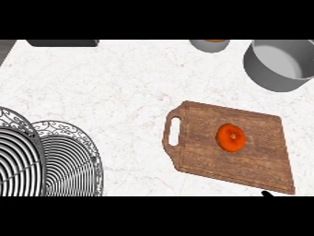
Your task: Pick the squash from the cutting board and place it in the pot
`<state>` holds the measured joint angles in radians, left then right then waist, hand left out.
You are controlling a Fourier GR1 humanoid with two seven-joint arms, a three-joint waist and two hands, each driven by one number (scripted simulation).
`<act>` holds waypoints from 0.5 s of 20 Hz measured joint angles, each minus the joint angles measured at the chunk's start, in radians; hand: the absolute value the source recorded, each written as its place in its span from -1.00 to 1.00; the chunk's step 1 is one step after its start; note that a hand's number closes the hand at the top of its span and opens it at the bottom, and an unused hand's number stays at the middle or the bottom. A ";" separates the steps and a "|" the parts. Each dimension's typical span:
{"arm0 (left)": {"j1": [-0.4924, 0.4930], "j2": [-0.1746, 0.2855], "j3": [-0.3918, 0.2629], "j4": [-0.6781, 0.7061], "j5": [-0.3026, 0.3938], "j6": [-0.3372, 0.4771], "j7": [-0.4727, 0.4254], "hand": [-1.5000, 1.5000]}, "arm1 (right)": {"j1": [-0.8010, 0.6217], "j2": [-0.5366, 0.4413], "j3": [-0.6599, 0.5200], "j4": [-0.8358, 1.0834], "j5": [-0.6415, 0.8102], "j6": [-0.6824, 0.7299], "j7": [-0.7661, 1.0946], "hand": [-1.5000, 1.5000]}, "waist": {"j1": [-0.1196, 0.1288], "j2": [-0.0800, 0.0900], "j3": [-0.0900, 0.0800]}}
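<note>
An orange squash [230,137] lies near the middle of the wooden cutting board [254,170], right of the counter's centre. The grey metal pot [282,64] stands at the far right, beyond the board, and its inside looks bare. Only black fingertips of my right hand [269,194] show at the lower right edge, just below the board's near corner, with another tip at the right border. They are spread and straight, hold nothing, and are well short of the squash. My left hand does not show.
Two wire baskets [37,156] fill the lower left of the white marble counter [105,83]. A small grey bowl [210,45] sits at the far edge left of the pot. A dark flat object [62,43] lies at the far left.
</note>
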<state>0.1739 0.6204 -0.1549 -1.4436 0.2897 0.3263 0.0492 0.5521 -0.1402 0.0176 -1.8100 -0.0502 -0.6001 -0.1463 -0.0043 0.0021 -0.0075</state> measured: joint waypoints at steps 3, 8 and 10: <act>-0.002 0.007 -0.003 -0.010 -0.010 -0.001 0.007 0.00 | -0.002 -0.093 0.014 -0.056 0.015 0.056 0.127 -1.00 | 0.009 0.001 0.001; -0.011 0.019 -0.010 -0.022 -0.033 -0.004 0.017 0.00 | -0.058 -0.259 0.051 -0.087 0.040 0.178 0.372 -1.00 | 0.026 0.006 0.003; -0.015 0.016 -0.018 -0.028 -0.041 -0.002 0.027 0.00 | -0.086 -0.310 0.071 -0.106 0.037 0.229 0.470 -1.00 | 0.030 0.007 0.002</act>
<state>0.1585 0.6365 -0.1724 -1.4720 0.2483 0.3241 0.0762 0.4664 -0.4500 0.0887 -1.9158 -0.0132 -0.3711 0.3237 0.0252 0.0091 -0.0059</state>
